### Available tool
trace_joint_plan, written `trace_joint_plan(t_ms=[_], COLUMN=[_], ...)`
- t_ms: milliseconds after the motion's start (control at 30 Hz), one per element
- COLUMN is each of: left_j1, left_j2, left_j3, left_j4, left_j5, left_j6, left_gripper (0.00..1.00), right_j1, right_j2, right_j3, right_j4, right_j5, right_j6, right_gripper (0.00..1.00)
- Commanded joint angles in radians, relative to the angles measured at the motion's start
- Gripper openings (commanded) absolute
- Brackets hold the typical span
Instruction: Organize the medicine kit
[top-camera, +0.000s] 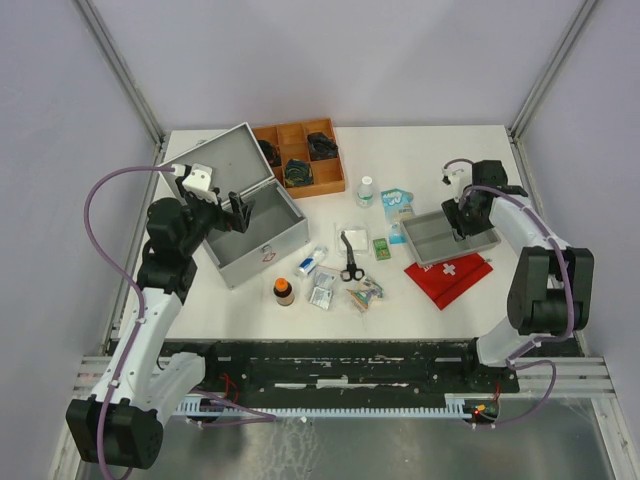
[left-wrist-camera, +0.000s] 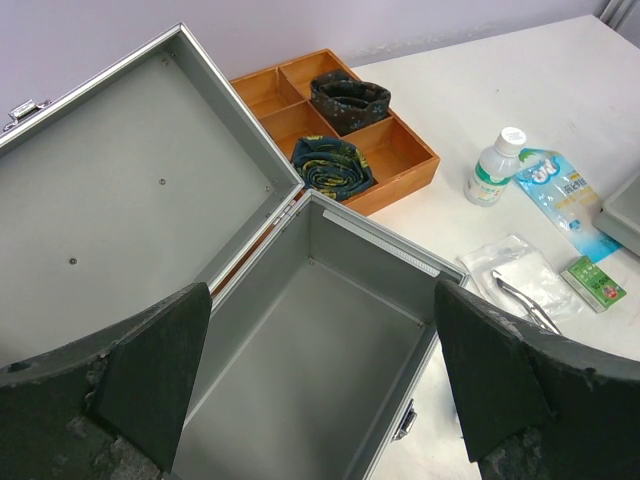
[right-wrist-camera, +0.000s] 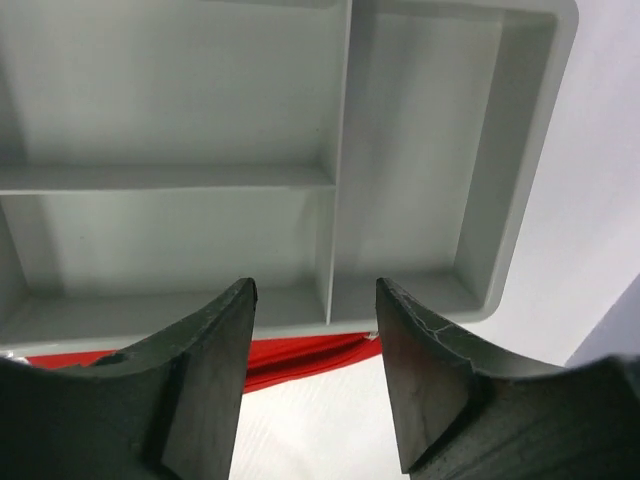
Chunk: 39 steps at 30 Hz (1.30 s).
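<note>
The medicine kit (top-camera: 262, 238) is a silver-grey aluminium case standing open at the left, its lid (top-camera: 212, 165) tilted back. In the left wrist view its inside wall (left-wrist-camera: 372, 252) and bare floor show; nothing lies in it. My left gripper (top-camera: 239, 213) hovers over the open case with its jaws wide apart and empty (left-wrist-camera: 320, 385). My right gripper (top-camera: 463, 226) is open and empty (right-wrist-camera: 315, 370), just above the near rim of the small grey divided tray (right-wrist-camera: 505, 150).
The brown wooden compartment tray (top-camera: 322, 180) with dark rolled items stands behind the case. On the table lie a white bottle (top-camera: 366, 192), blue packet (top-camera: 397, 205), scissors (top-camera: 352, 262), brown bottle (top-camera: 284, 291), green box (top-camera: 382, 248), small packets (top-camera: 365, 292) and a red pouch (top-camera: 448, 272).
</note>
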Motion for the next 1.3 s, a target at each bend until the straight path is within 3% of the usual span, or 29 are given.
trace_joint_plan(t_ms=[0, 367, 667, 867, 1267], left_j1=[0.004, 0.005, 0.005, 0.004, 0.004], left_j2=[-0.013, -0.012, -0.011, -0.010, -0.011], left_j3=[0.020, 0.023, 0.023, 0.023, 0.022], left_j4=[0.027, 0.026, 0.025, 0.026, 0.029], left_j5=[0.021, 0.022, 0.021, 0.024, 0.031], left_j6=[0.037, 0.040, 0.040, 0.039, 0.036], left_gripper=[0.99, 0.99, 0.99, 0.99, 0.99], right_j1=[-0.040, -0.105, -0.175, -0.261, -0.270], right_j2=[0.074, 0.242, 0.260, 0.271, 0.431], right_j3=[0.093, 0.173, 0.268, 0.360, 0.505], right_j4=[-0.028, -0.071, -0.121, -0.127, 0.026], right_j5=[-0.061, -0.165, -0.210, -0.243, -0.040], right_j6=[-0.057, -0.093, -0.066, -0.005, 0.198], right_gripper=[0.58, 0.35, 0.01, 0.01, 0.01])
